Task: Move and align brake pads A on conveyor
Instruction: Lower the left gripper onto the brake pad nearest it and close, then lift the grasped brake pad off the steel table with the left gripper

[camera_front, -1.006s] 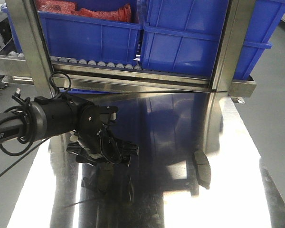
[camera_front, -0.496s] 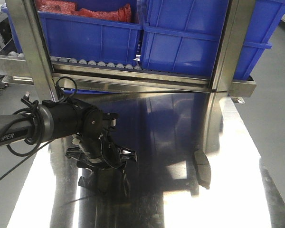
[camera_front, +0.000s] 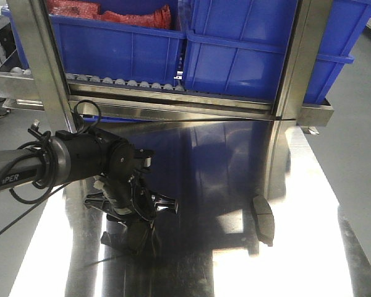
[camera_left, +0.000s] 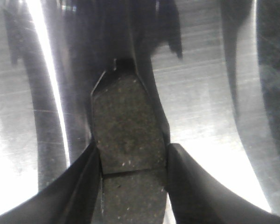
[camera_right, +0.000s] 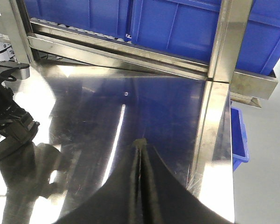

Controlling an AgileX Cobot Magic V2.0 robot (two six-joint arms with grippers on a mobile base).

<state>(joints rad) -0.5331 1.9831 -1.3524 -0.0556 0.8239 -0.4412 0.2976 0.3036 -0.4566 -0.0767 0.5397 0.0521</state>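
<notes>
– Pad surface?
– Grainy, speckled grey-brown brake pad, oblong with clipped corners, thin groove across, over brushed mirror-bright steel table.
– Arm?
– It reaches in from the left, wrist bent down; the left gripper pinches that pad's long sides at the groove with black fingers. The right gripper is pressed closed on nothing. Well apart to the right, another pad lies flat on the steel.

The brake pad is speckled grey-brown, the table mirror-silver, the bins blue.
</notes>
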